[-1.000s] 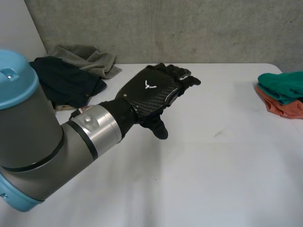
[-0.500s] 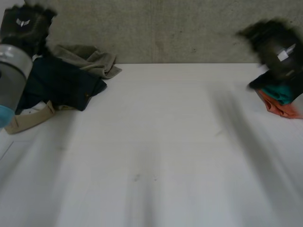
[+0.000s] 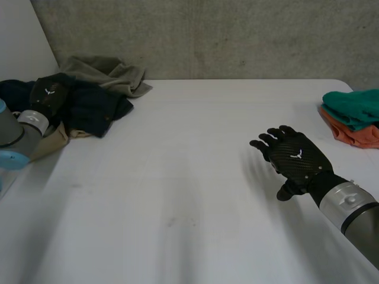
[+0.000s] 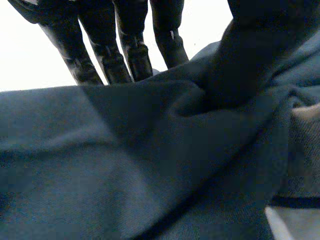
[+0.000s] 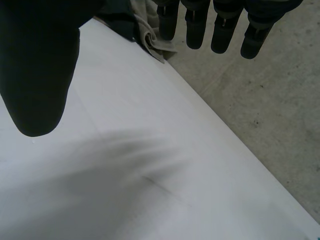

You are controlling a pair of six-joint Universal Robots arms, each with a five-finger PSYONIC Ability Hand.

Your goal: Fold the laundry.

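A dark blue garment (image 3: pixel 89 106) lies crumpled at the table's far left corner, on top of a beige garment (image 3: pixel 46 145). My left hand (image 3: pixel 48 93) rests on its left part. In the left wrist view the fingers (image 4: pixel 120 55) reach behind a raised fold of the dark blue garment (image 4: pixel 125 165) while the thumb (image 4: pixel 250 50) presses into it from the near side, pinching the fold. My right hand (image 3: pixel 293 157) hovers above the bare table (image 3: pixel 177 177) at the right, its fingers (image 5: pixel 225 25) straight and spread, holding nothing.
A grey-green garment (image 3: pixel 109 74) lies bunched behind the dark one by the concrete wall. At the far right edge a folded teal garment (image 3: pixel 355 105) sits on a folded orange one (image 3: pixel 355 135).
My left arm swung from the table's middle out to the left and came down on the dark blue garment, closing on a fold. My right hand moved from the folded stack down over the table.
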